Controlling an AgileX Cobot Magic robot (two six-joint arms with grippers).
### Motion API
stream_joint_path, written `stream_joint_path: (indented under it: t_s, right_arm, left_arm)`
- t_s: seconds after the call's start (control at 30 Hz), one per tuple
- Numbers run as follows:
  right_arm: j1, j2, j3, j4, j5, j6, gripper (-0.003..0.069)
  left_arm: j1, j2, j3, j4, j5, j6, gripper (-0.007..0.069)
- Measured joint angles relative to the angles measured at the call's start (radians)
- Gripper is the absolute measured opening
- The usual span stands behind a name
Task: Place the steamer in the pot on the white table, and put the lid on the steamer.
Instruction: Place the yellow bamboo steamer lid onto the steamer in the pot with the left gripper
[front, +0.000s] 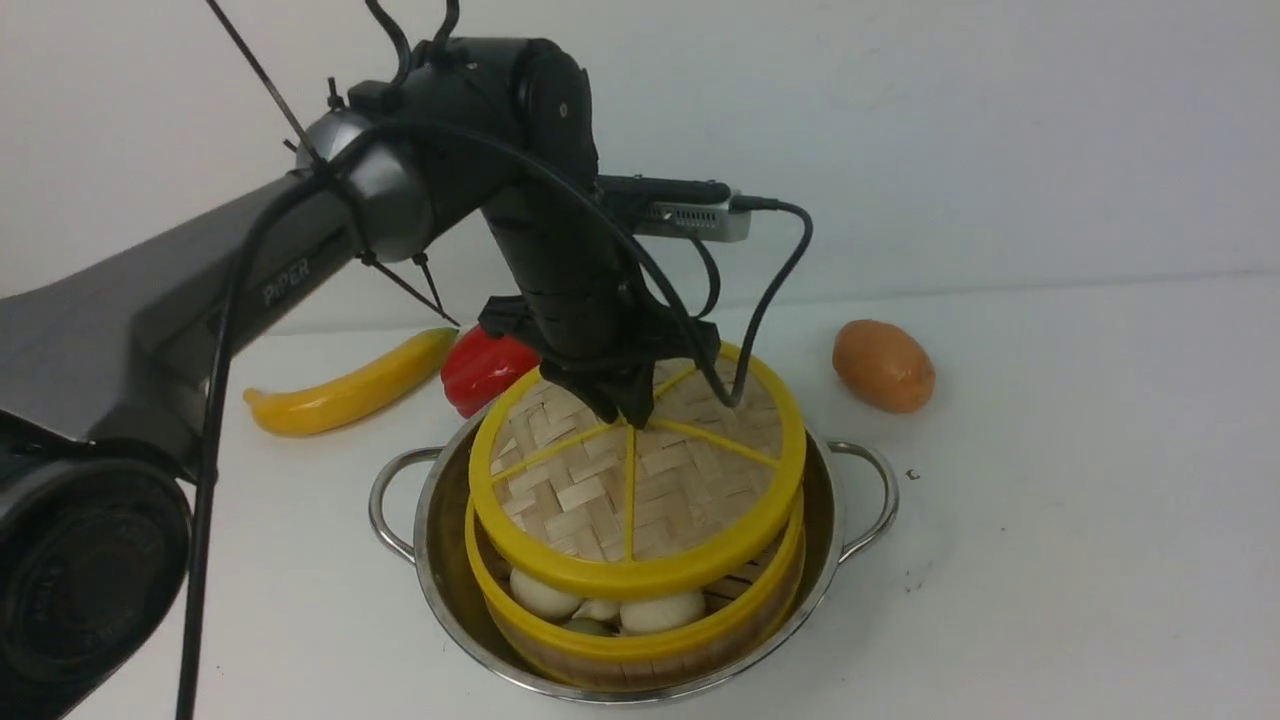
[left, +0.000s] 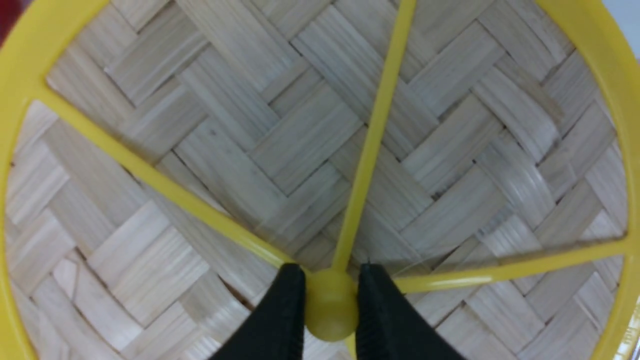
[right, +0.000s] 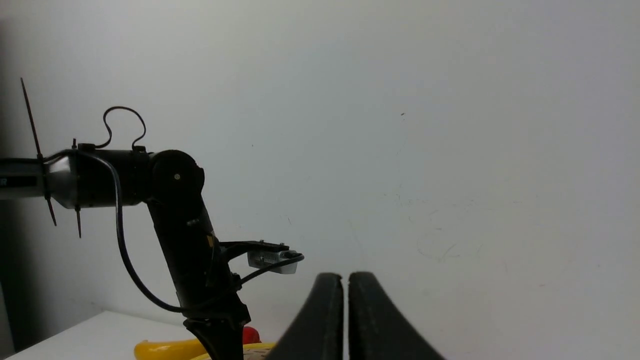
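The shiny steel pot (front: 440, 560) stands on the white table (front: 1050, 520), and the yellow-rimmed bamboo steamer (front: 640, 655) sits inside it. Just above the steamer hangs the woven lid (front: 600, 490), tilted so that a gap shows at the front. My left gripper (front: 630, 415) comes down from above and is shut on the lid's central yellow knob (left: 330, 307). In the left wrist view the black fingers (left: 285, 305) press both sides of the knob, with my left gripper (left: 331, 270) over the weave. My right gripper (right: 346, 276) is shut on nothing, raised and facing the wall.
White buns (front: 545, 595) lie inside the steamer. Behind the pot are a yellow banana-shaped piece (front: 345, 390) and a red pepper (front: 485, 365). A brown oval potato (front: 883, 365) lies at the back right. The left arm reaches in from the left.
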Motion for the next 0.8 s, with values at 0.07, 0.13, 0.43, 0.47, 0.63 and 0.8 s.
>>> stream_joint_path:
  t_s: [0.07,0.13,0.43,0.47,0.63,0.8]
  right_arm:
    - [0.0,0.0,0.0,0.001,0.0,0.0,-0.0009]
    - [0.0,0.0,0.0,0.001,0.0,0.0,-0.0009]
    - [0.0,0.0,0.0,0.03,0.0,0.001,-0.0008]
    - [0.0,0.0,0.0,0.033,0.0,0.001,-0.0008]
    - [0.0,0.0,0.0,0.042,0.0,0.003,-0.0008]
    - [0.0,0.0,0.0,0.048,0.0,0.003,-0.0008]
  left_arm:
    - [-0.011,0.0,0.0,0.0,0.0,0.0,0.0066]
    - [-0.022,-0.003,0.0,0.0,0.0,0.0,0.0066]
    - [-0.045,-0.067,0.039,0.012,0.001,0.0,0.0066]
    - [-0.045,-0.075,0.043,0.023,0.002,-0.004,0.0066]
    - [-0.045,-0.078,0.055,0.058,0.003,-0.015,0.0066]
    - [-0.045,-0.065,0.057,0.06,0.003,-0.018,0.0066]
